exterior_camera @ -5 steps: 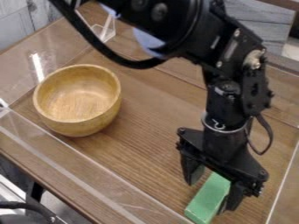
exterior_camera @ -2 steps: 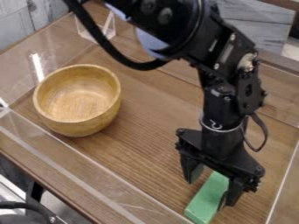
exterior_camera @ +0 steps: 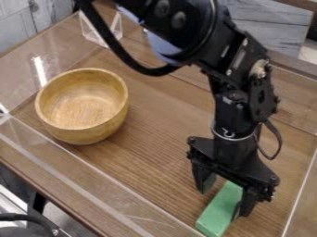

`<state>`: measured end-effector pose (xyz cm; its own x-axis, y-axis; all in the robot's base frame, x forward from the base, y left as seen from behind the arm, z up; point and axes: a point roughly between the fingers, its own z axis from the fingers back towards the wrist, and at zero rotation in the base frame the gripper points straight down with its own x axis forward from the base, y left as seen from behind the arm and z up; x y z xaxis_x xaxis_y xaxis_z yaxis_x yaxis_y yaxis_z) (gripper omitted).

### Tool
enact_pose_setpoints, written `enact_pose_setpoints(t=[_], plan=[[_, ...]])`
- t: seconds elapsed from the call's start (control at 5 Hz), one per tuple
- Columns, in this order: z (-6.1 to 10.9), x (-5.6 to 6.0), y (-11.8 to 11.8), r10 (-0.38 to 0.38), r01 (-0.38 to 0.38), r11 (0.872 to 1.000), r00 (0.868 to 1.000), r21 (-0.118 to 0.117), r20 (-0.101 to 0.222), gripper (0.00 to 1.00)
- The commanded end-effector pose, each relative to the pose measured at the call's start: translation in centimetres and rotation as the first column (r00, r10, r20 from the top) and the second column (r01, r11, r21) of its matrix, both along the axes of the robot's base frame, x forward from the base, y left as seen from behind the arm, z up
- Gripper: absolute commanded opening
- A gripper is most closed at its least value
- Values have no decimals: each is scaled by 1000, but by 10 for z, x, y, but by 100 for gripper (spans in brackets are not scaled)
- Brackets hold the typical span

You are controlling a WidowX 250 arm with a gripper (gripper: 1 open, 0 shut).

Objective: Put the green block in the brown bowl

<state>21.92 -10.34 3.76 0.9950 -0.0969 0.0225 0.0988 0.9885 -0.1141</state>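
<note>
straddling the green block (exterior_camera: pixel 221 210) at lower right, the gripper (exterior_camera: pixel 232 195) stands wide open, empty, ready to pinch it for the brown bowl (exterior_camera: pixel 82 105).

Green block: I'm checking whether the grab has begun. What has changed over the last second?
Only the arm shifted slightly. The open pincer still straddles the green block on the table, not yet closed on it; the brown bowl sits empty where it was.

No readable text, label, brand, number or sign anywhere in view: nothing legible on the arm, the bowl, the block or the counter.
</note>
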Motion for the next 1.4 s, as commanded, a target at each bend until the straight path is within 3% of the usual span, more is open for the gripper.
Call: enact_pose_setpoints(t=[0.0,0.6,0.8,1.2], plan=[[5,11,0,19,-18,1000,999,-17,36,100],[-3,14,1,41,-40,999,999,-23,31,100],[-5,14,1,42,-42,999,999,-27,28,0],[7,8,3,51,-52,998,999,-34,-16,0]])
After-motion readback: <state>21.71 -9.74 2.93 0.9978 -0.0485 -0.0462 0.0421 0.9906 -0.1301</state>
